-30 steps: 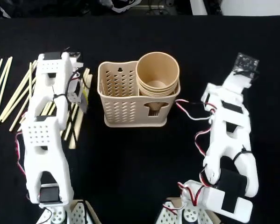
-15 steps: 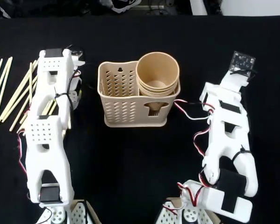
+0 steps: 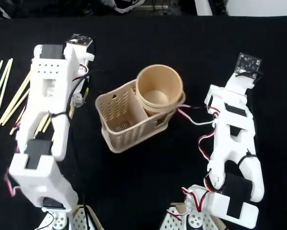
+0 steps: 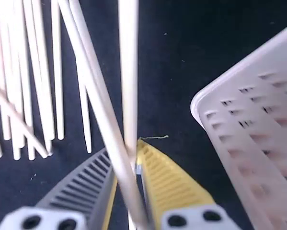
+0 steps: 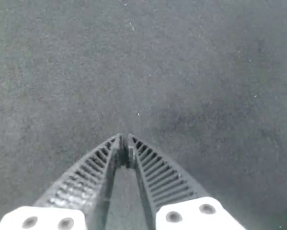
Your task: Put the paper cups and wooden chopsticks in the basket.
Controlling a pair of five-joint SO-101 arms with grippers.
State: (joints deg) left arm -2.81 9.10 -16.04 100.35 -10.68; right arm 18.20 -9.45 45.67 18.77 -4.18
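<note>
— Beside the left hand (image 4: 136,148), has the basket (image 3: 138,132) turned?
— Yes. A second ago it stands square on the tabletop (image 3: 148,182). Now it is skewed, with the corner of its empty compartment swung toward that hand. The arm has also risen and drawn back from the loose chopsticks (image 3: 3,91). I judge that the arm or its load nudged the basket. I cannot tell whether it is tipped as well.
— And the hand itself?
— It is clamped on at least three chopsticks (image 4: 129,72), pinched near the fingertips, and their long ends run out ahead of it. The pickup looks done.
— Where is the basket from there?
— Just beside the hand, ahead and off to one side. Its rim corner is close to the held chopsticks, apparently not touching. The cups (image 3: 157,96) are stacked in the compartment farther from the hand, so the nearer one is free.
— What does the skew mean?
— Probably that the opening has shifted, so the drop needs re-aiming.
— The right hand (image 5: 124,143)?
— It is closed on nothing, over bare tabletop, well apart from the basket.
</note>
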